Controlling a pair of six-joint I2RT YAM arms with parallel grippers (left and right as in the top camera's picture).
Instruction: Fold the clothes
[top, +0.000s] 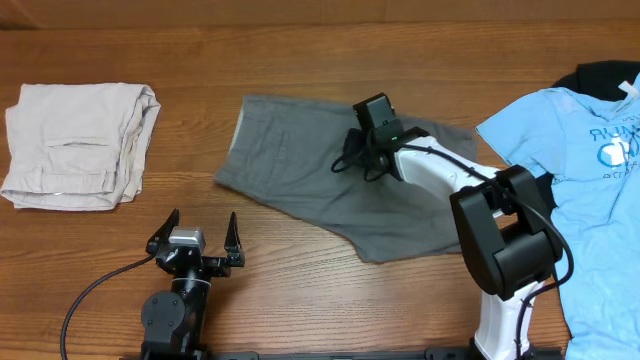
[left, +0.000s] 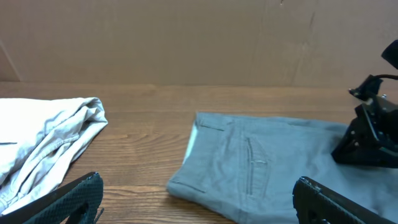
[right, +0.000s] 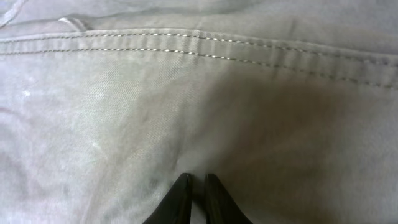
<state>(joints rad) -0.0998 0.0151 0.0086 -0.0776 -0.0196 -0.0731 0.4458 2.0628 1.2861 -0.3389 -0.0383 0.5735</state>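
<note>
One pair of grey shorts (top: 300, 160) lies spread on the tabletop (top: 300, 60), directly under the right jaws (right: 196, 180), whose tips stand almost together against the cloth, just short of a stitched seam (right: 199, 53). Nearer than the shorts, the left jaws (top: 204, 228) gape wide, with folded beige shorts (top: 80, 145) beyond them to the left.

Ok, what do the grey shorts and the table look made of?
Grey shorts: woven cloth, probably cotton twill, matte; fine diagonal weave and double topstitched seam show.
Table: wood or wood-look laminate, slight sheen; brown grain runs along it.
</note>
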